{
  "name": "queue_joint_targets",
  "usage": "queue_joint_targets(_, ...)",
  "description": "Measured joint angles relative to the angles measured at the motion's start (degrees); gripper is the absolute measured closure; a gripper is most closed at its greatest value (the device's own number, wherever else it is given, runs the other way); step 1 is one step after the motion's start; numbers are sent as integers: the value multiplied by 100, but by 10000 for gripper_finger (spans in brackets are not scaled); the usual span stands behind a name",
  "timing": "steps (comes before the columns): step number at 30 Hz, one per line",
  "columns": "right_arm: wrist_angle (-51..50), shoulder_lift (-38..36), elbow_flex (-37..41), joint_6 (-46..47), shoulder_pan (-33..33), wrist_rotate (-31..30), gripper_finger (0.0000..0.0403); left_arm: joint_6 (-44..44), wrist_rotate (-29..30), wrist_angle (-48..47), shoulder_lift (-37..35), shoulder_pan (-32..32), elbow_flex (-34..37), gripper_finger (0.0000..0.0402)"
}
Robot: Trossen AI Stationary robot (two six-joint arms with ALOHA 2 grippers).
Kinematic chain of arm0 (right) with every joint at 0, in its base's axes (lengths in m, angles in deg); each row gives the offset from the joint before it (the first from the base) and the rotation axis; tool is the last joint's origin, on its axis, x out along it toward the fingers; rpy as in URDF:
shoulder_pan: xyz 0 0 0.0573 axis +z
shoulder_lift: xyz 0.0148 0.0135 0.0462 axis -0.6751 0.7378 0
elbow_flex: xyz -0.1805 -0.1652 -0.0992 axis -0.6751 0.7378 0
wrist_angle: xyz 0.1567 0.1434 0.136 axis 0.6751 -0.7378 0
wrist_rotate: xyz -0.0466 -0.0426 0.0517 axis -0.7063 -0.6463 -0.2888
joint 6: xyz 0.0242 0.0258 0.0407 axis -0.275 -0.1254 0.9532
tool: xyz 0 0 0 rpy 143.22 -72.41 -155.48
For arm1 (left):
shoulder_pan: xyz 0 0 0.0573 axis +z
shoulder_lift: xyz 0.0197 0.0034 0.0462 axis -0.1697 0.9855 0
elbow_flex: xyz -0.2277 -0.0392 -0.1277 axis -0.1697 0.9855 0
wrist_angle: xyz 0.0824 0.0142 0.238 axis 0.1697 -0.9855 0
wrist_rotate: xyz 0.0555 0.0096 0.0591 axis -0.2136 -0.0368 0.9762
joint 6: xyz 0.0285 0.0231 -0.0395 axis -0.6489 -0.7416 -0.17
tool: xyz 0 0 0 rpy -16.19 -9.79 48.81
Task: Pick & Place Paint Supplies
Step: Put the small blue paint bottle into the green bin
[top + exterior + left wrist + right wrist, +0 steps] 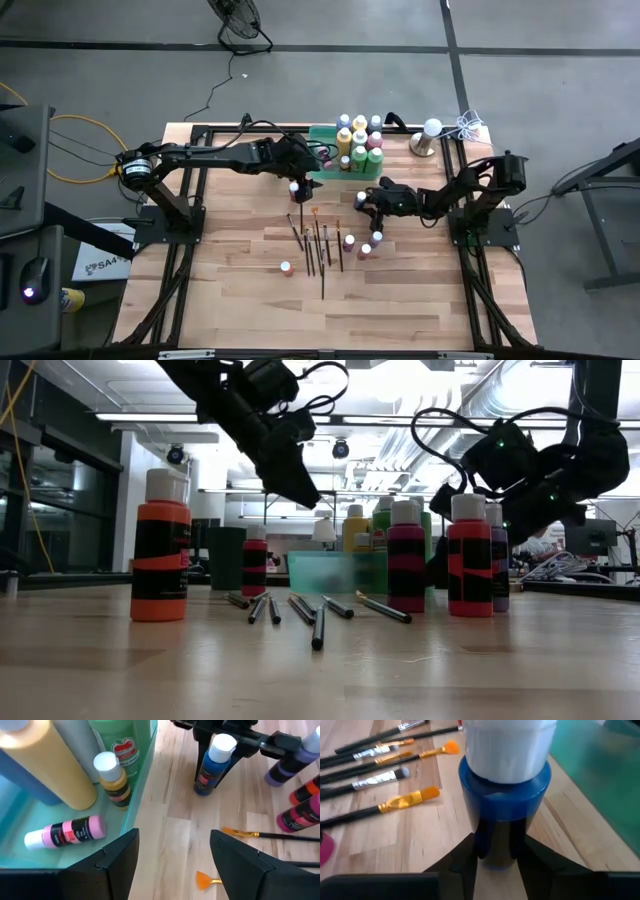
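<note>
Brushes (375,780) lie beside your blue bottle (502,805); green tray (140,780) near. Right gripper (495,852) jaws clamp bottle; left gripper (172,852) jaws apart, empty.

Pale wooden bench (230,300) of butcher-block planks, edged by a black frame (190,180). Translucent green tray (322,135) near the bench's far edge, its clear wall (142,775) seen close in the left wrist view. A silver metal stand with a white round top (428,135) sits at the far right corner, beside a tangle of white cable (468,125). Grey concrete floor (100,60) surrounds the bench; a black floor fan (238,25) stands beyond it, with a yellow cable (75,125) at left. Ceiling strip lights (150,417) appear in the room behind.
</note>
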Motion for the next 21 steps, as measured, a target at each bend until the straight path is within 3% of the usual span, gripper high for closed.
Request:
queue_joint_targets(6, 39, -2, -2, 16, 4, 8, 302, 0, -18, 55, 2, 0, 0, 163)
queue_joint_targets(14, 26, -328, -2, 170, 2, 276, 309, -420, -782, 391, 2, 0, 0, 163)
queue_joint_targets(21, -359, -431, -235, 193, 2, 306, 310, -391, -904, 713, 3, 0, -2, 163)
